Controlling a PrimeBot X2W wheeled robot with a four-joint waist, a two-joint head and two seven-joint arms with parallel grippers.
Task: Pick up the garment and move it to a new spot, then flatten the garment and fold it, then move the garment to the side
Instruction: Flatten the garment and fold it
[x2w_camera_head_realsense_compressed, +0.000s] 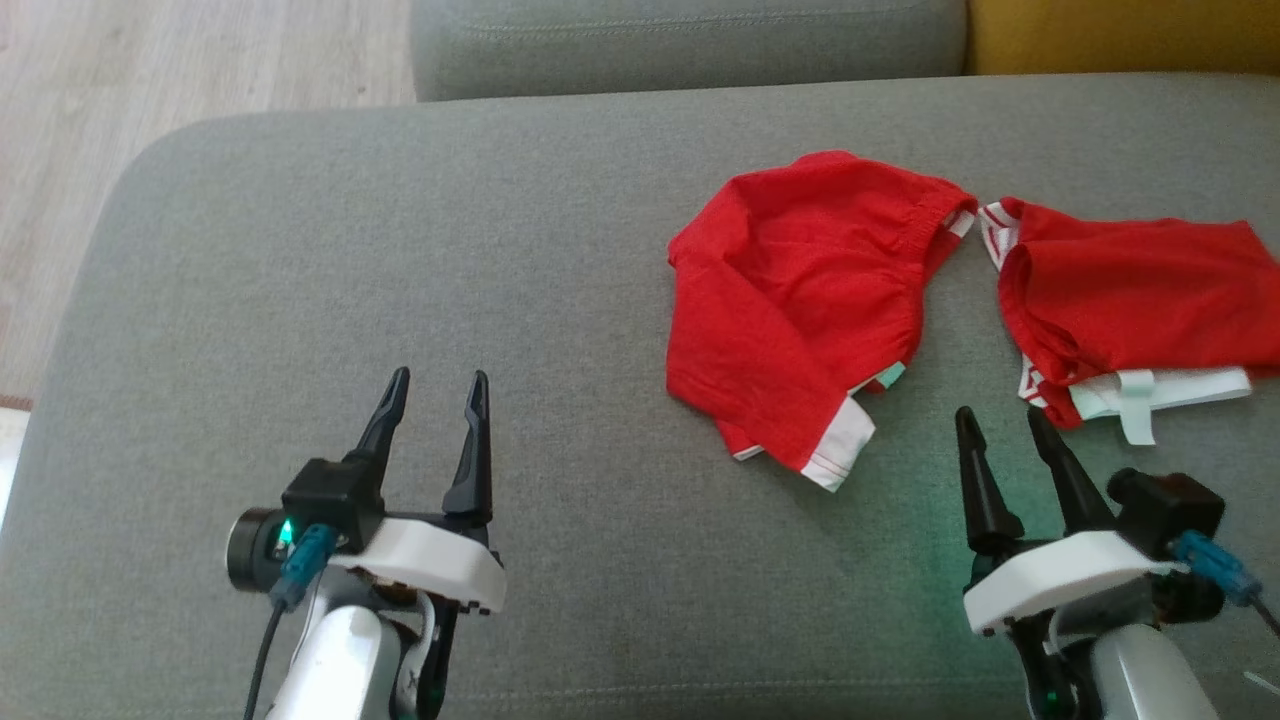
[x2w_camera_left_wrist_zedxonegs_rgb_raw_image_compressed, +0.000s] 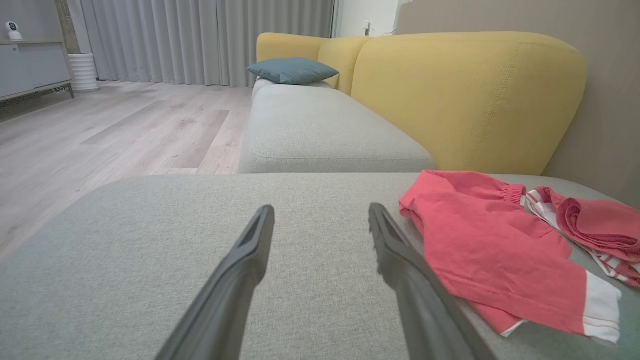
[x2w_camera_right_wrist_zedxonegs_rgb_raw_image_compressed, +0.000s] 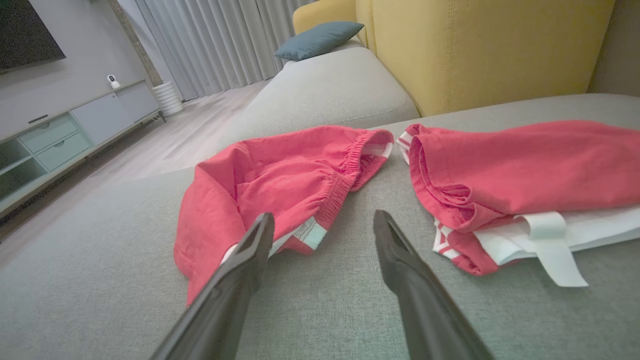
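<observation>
A red garment (x2w_camera_head_realsense_compressed: 800, 300) with white cuffs lies crumpled on the grey sofa seat (x2w_camera_head_realsense_compressed: 400, 250), right of centre; it also appears in the left wrist view (x2w_camera_left_wrist_zedxonegs_rgb_raw_image_compressed: 490, 250) and the right wrist view (x2w_camera_right_wrist_zedxonegs_rgb_raw_image_compressed: 280, 180). My left gripper (x2w_camera_head_realsense_compressed: 435, 395) stands open over bare cushion at the lower left, well apart from the cloth. My right gripper (x2w_camera_head_realsense_compressed: 1000, 420) is open at the lower right, its tips just short of the gap between this garment and a second red piece, with nothing between its fingers (x2w_camera_right_wrist_zedxonegs_rgb_raw_image_compressed: 250, 250).
A second red garment (x2w_camera_head_realsense_compressed: 1140, 300) with white trim lies folded at the right edge, close beside the first. Yellow sofa back (x2w_camera_left_wrist_zedxonegs_rgb_raw_image_compressed: 465, 95) rises behind; another grey seat (x2w_camera_left_wrist_zedxonegs_rgb_raw_image_compressed: 325, 130) with a blue pillow (x2w_camera_left_wrist_zedxonegs_rgb_raw_image_compressed: 292, 70) extends away. Wooden floor (x2w_camera_head_realsense_compressed: 150, 80) lies past the cushion's left edge.
</observation>
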